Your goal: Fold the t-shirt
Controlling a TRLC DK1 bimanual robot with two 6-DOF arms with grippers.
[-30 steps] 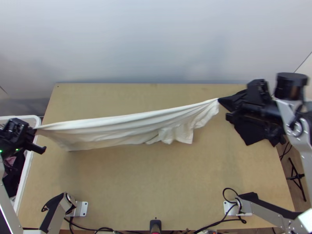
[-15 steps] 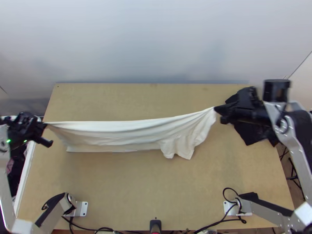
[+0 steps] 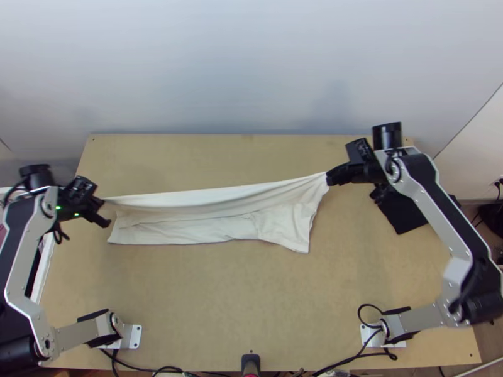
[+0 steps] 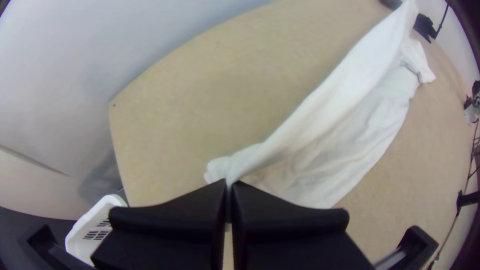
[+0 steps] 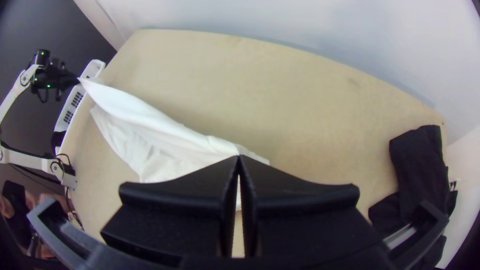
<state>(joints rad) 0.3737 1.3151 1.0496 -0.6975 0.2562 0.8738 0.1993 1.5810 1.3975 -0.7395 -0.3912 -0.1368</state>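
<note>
Rising behind the far edge of the table, a pale, smooth wall (image 3: 251,69) takes up the back of the room, and a strip of brown floor (image 3: 487,336) runs beyond the right edge. The table (image 3: 220,301) itself is light wood, plain and matte, with a small dark hole (image 3: 93,139) near its far left corner.

The left arm (image 3: 25,251) and the right arm (image 3: 434,201) stand on white plates at the near edge and reach up either side. Between them the white t-shirt (image 3: 220,229) spans the middle of the table, running from near the left edge to right of centre. Its far side is pulled into a long, raised band, while the nearer part lies on the wood in loose, shallow folds, its near edge uneven.

A white basket (image 3: 43,270) stands just beside the left edge. A black cloth (image 3: 402,217) lies bunched by the right edge, toward the far right corner.

The left gripper (image 3: 103,200) is closed on one end of the shirt's raised band; the right gripper (image 3: 327,176) pinches the other end. Which parts of the garment they grip, I cannot tell. Smallest of all, a thin black cable (image 3: 360,312) loops beside the right arm's base.
</note>
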